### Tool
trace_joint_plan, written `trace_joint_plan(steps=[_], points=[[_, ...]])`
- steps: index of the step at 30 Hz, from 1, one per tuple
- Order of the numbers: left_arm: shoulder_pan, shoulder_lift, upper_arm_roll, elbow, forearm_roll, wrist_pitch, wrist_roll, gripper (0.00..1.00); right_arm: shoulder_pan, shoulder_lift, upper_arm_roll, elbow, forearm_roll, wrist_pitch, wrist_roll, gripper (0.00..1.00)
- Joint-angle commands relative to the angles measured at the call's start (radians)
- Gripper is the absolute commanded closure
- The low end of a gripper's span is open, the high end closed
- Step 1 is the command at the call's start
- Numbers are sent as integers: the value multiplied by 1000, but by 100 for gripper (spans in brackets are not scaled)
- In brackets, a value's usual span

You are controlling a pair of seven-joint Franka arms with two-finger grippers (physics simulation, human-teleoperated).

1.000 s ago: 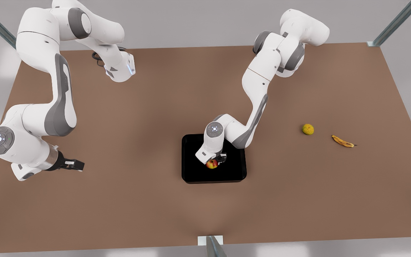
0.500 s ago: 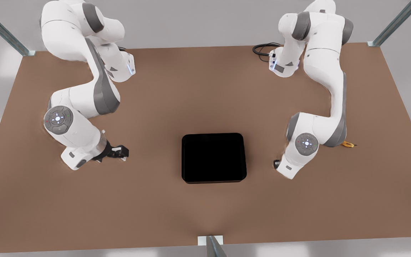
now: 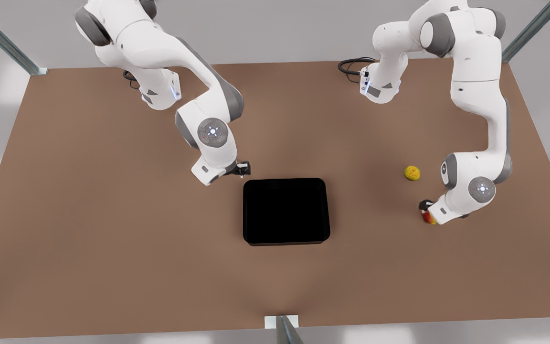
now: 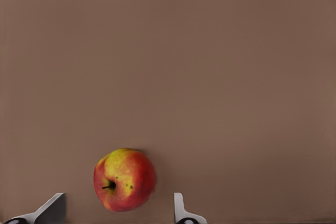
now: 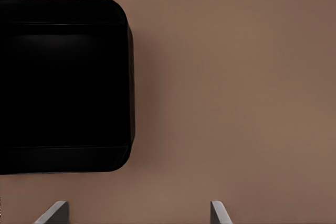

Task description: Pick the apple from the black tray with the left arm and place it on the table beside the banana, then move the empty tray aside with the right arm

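The apple (image 4: 124, 179), red with a yellow patch, lies on the brown table (image 3: 112, 229) between the spread fingers of my left gripper (image 4: 119, 198), with a gap on each side. In the front view this open gripper (image 3: 425, 206) sits at the right, just above the apple (image 3: 428, 218). The banana is hidden behind the left arm. The black tray (image 3: 286, 211) stands with nothing in it at the table's middle. My right gripper (image 3: 244, 168) hovers open by the tray's far left corner. The right wrist view has the tray (image 5: 63, 85) ahead of that gripper (image 5: 137, 204).
A yellow-green bumpy fruit (image 3: 412, 172) lies on the table a little beyond the left gripper. Both arm bases stand at the far edge of the table. Metal frame posts mark the corners and the near edge's middle.
The left arm carried the apple from the tray to the front view's right and opened around it on the table. The right gripper swung from the left side to the tray's far left corner.
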State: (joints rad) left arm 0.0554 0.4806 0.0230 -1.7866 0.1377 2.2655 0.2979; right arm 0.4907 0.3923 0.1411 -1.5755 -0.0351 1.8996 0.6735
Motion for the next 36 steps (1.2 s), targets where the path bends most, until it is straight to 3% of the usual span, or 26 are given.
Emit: trace_joint_plan(steps=[1,3,5,6,7,8,14,19,24,29,31,33,36], points=[[-2,-71,-6,68,-93,-177,261,0,0,33,3,-14,-2,317,422,0],[-22,-97,-40,285,-236,-517,-232,0,-1,86,3,-14,-12,420,408,0],[-22,-154,-60,411,-276,-702,-253,0,-3,111,3,-14,-109,506,399,0],[-2,-201,-52,406,-329,-704,-235,0,-1,125,3,-12,-111,512,399,0],[-9,-358,-60,186,-328,-520,-260,0,-3,141,3,-11,-114,513,396,0],[11,-387,-41,138,-328,-489,-258,0,-1,161,3,-11,-114,538,393,0],[-12,-385,-44,141,-253,-567,-332,0,-1,253,14,-6,-114,576,298,0],[-6,-402,-18,141,-259,-699,-349,0,-15,264,11,-15,-103,572,0,0],[15,-402,-11,144,-316,-702,-258,0,-20,304,12,-14,-106,575,-61,1],[18,-399,-5,171,-290,-704,-255,0,-20,330,12,-11,-106,576,-61,9],[18,-401,-5,177,-288,-702,-255,0,-20,330,11,-11,-103,576,-57,17],[15,-372,-6,210,-228,-702,-258,0,-20,332,11,-11,-103,575,-57,34],[9,-359,-15,227,-224,-704,-261,0,-21,330,12,-11,-103,573,-58,47]])
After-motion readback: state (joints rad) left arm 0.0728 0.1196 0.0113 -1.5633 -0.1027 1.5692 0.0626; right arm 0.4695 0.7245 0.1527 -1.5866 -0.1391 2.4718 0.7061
